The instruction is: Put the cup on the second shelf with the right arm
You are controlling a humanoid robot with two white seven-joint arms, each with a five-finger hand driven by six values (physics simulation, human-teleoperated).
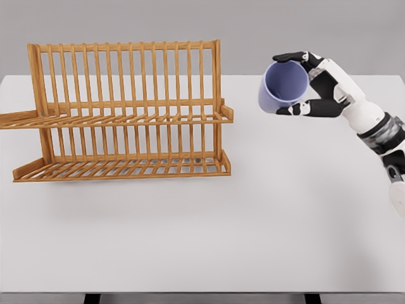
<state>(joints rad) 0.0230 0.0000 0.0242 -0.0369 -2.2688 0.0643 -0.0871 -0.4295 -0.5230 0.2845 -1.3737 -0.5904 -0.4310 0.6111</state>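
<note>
Rack [126,114] is the landmark here: a wooden two-tier dish rack standing on the white counter [202,228], with a lower shelf [120,168] near the counter and an upper shelf [120,118] midway up its slatted back. Right of the rack and well apart from it, the right hand [310,82] holds the cup [283,87] in the air, at about the height of the rack's upper half. Its fingers [297,57] curl over the cup's top rim and the thumb presses on the near side, so the grip is closed around the cup's wall. The cup is pale violet and is held about upright, its open mouth facing up. Judging by this, the coming move is a leftward carry to the upper shelf. No left hand shows.
</note>
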